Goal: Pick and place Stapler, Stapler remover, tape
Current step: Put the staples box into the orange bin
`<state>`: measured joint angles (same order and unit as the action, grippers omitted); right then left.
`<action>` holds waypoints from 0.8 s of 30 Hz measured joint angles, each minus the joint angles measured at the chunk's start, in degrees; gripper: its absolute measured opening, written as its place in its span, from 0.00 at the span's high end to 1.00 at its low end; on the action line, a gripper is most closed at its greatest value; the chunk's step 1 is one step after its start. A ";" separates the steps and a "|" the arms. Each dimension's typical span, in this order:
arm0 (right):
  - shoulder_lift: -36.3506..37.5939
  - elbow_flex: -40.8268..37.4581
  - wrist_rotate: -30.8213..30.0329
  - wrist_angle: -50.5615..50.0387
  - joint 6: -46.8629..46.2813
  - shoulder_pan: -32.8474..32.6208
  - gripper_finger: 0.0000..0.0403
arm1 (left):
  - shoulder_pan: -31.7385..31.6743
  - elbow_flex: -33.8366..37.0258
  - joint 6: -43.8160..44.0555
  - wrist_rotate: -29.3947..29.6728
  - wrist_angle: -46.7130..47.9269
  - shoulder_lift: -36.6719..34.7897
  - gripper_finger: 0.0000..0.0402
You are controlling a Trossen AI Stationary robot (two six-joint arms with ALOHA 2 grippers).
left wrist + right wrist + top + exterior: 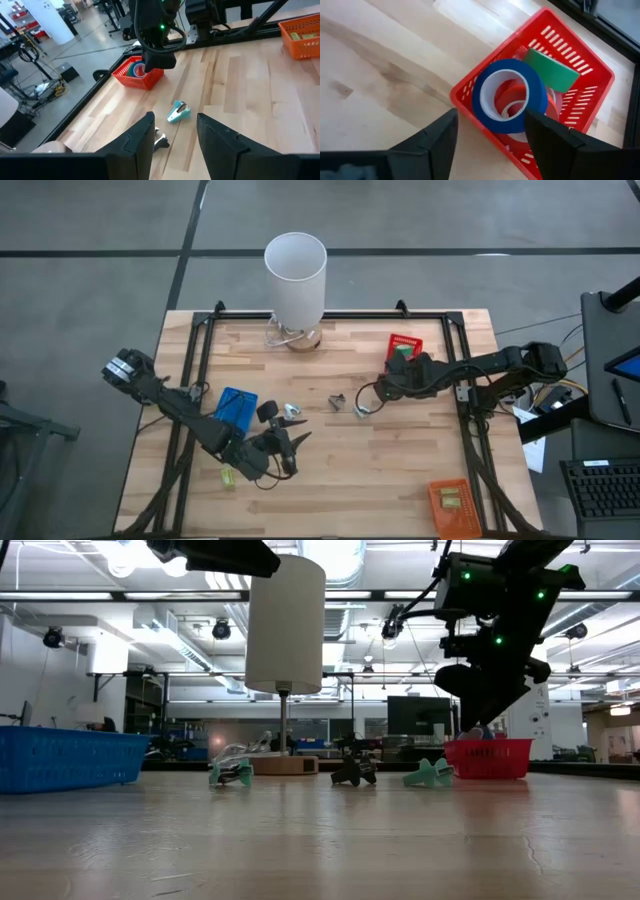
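Landmark: the lamp (296, 275) at the table's (400, 470) far edge.

Nearest the front edge, right of the lamp: orange bin (452, 507) with small items inside. Front left of the lamp: left gripper (285, 442), fingers spread, holding nothing, beside the blue bin (236, 409). A small yellow-green object (228, 477) lay near the left arm.

Mid-table, in front of the lamp: three staple removers, a pale one (292, 414), a dark one (338, 401), a teal one (177, 112).

Farther back, right of the lamp: right gripper (490, 132) above the near rim of the red bin (575, 65), fingers spread. Blue tape roll (510, 95) sat between them over the bin; contact could not be judged. Green roll (551, 70) and red roll (512, 97) lay in the red bin.
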<state>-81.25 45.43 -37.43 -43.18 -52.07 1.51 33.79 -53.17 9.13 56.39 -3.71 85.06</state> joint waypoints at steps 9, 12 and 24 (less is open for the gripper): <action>3.34 0.76 -0.02 -0.02 3.09 -5.13 0.43 | 1.96 -0.07 3.83 -5.18 5.03 -1.77 0.63; 5.67 1.09 0.03 -0.09 3.61 -8.20 0.44 | 2.77 -0.11 14.49 -9.53 10.66 -3.79 0.63; 15.55 1.55 -14.04 9.73 12.41 -22.38 0.43 | 11.16 -0.04 64.98 -27.19 35.74 -3.69 0.63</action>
<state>-65.70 46.98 -51.47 -33.45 -39.66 -20.87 44.95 -53.21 74.11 29.20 32.02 81.37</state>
